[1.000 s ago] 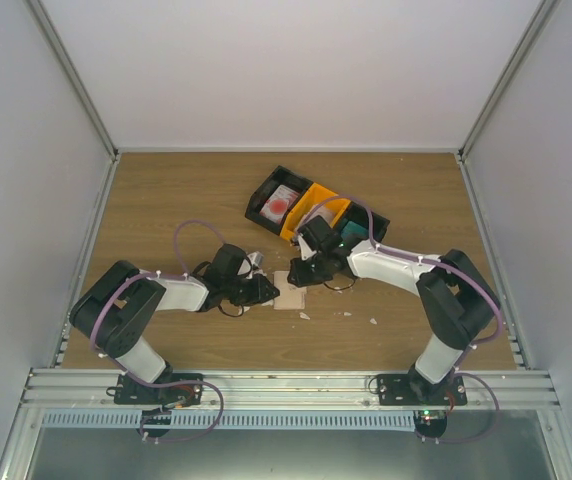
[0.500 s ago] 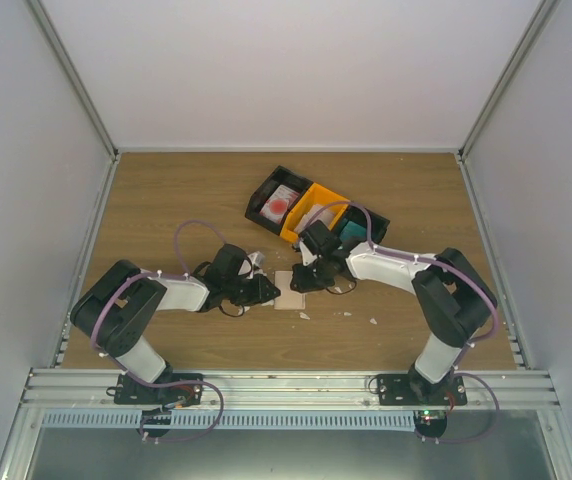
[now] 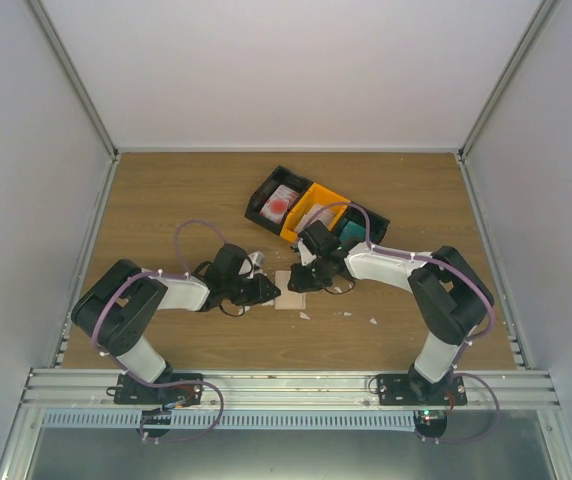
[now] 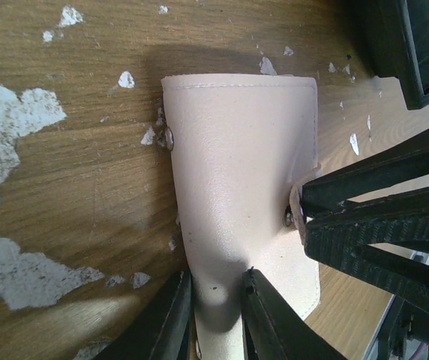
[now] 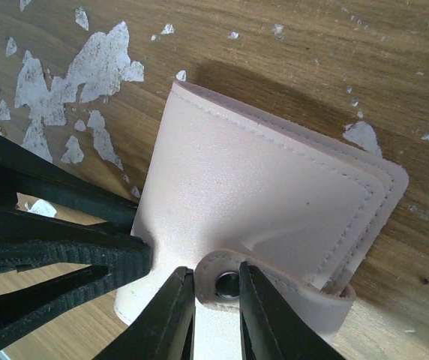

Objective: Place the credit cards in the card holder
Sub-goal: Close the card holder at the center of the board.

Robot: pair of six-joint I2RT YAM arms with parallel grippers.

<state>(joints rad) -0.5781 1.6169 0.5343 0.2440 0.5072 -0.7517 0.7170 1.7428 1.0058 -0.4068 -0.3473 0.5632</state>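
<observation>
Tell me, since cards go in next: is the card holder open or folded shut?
Folded shut: the card holder's two stitched covers lie stacked edge to edge, and the right fingers pinch its snap tab.

- My top view sits high above and behind the arm bases, looking down toward the table's [image 3: 166, 190] far edge. It is distant and takes in the whole table and both arms.
- My left wrist view hangs very close over the table's middle, looking past the left fingers [image 4: 166, 322] onto the holder [image 4: 237, 180].
- My right wrist view is equally close, facing the holder from the opposite side, past the right fingers [image 5: 171, 315].
- All three share the holder; each wrist view also catches the other arm's fingers.
</observation>
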